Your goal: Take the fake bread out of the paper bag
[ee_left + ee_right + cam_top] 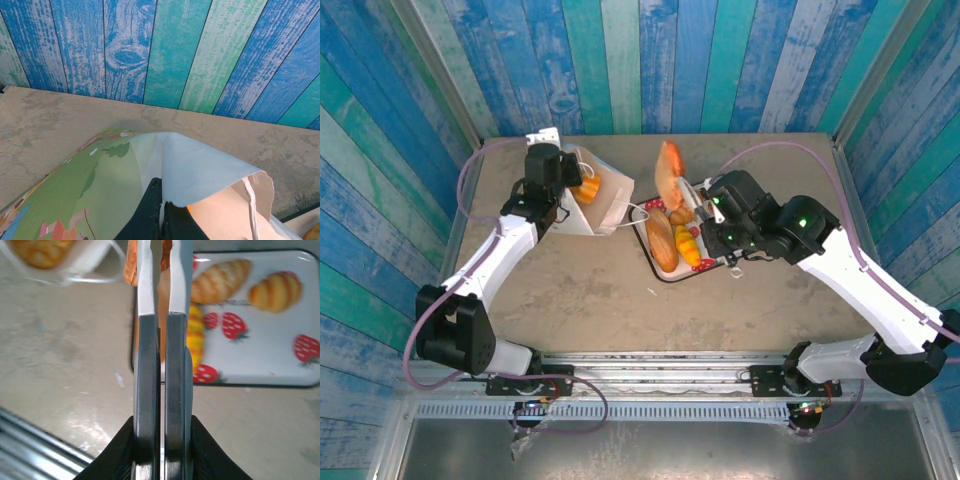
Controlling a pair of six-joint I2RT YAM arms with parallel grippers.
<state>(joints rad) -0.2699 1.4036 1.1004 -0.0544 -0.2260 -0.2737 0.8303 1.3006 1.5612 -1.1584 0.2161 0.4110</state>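
Now the right gripper (161, 255) pinches a reddish roll (670, 165) over the tray (265, 360); left gripper (161, 212) clamps the rim of the tipped bag (605, 205); one croissant (585, 190) lies inside; next, probably: drop the roll, then fetch that.

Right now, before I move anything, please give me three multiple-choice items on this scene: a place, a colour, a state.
1. The tray lies: A) left of the bag; B) right of the bag; C) under the bag.
2. Its strawberries are: A) red; B) blue; C) black.
3. The left hand is: A) open over the tray; B) shut on nothing; C) shut on the bag.
Answers: 1 B, as the top view shows; 2 A, red prints in the right wrist view; 3 C, it pinches the bag's rim.
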